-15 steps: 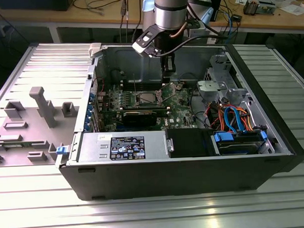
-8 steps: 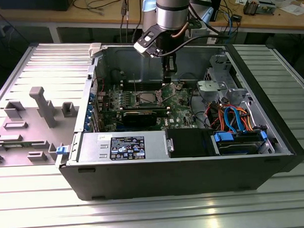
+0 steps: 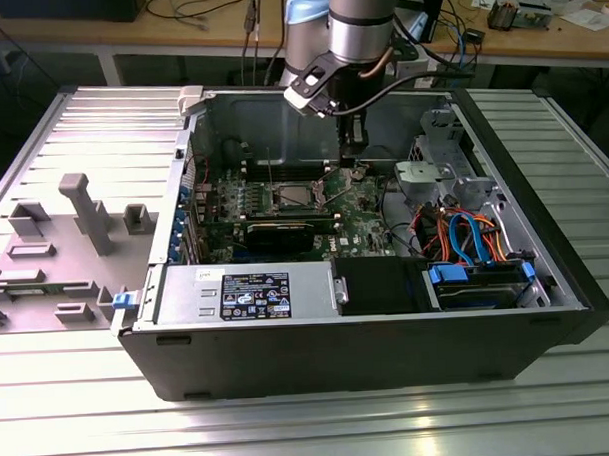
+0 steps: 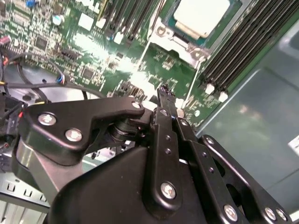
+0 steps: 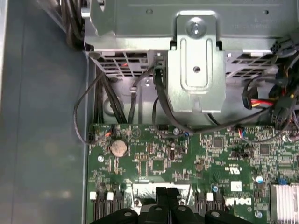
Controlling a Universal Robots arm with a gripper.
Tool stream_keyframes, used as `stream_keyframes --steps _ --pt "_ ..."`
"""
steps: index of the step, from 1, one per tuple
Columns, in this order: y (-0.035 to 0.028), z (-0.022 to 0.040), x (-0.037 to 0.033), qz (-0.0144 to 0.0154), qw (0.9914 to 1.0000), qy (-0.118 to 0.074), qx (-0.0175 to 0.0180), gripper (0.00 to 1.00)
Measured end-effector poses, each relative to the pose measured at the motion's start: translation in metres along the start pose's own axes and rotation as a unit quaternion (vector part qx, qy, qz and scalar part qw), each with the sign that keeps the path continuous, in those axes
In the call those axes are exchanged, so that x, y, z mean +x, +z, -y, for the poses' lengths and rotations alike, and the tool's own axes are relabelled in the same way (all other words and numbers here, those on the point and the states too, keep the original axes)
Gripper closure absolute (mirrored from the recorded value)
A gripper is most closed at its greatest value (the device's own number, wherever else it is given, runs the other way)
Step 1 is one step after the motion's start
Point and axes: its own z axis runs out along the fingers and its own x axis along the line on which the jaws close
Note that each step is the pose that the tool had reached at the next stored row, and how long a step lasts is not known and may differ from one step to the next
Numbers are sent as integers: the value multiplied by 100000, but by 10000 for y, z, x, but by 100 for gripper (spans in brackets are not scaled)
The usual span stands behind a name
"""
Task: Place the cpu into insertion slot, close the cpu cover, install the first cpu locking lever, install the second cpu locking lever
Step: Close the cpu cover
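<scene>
Hanging inside the open black tower computer case (image 3: 339, 352) on the ribbed metal bench (image 3: 292, 429), the black two-finger claw (image 3: 354, 158) sits low over the green motherboard (image 3: 364, 221). Its fingers are pressed together with nothing pinched between them, pretty clear in both wrist views. The small square dark-rimmed insertion slot (image 3: 291, 196) is near the claw, off to the exterior view's left of it, and they're not touching. The small flat square cpu (image 4: 201, 16) with its dull silver metal top lies flat in that slot, pale and a bit glary under the light, with long black memory slots (image 4: 243, 42) running alongside.
</scene>
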Motion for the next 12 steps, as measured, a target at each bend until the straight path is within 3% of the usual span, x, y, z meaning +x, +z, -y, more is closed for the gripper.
stream_keyframes --steps 1,6,9,12 --pt "21 -55 0 -1 100000 7 0 89" --pt "100 -172 -1 2 100000 4 0 89" --pt "138 -207 -1 3 100000 8 1 89" --pt "219 -220 -1 -3 100000 6 0 89"
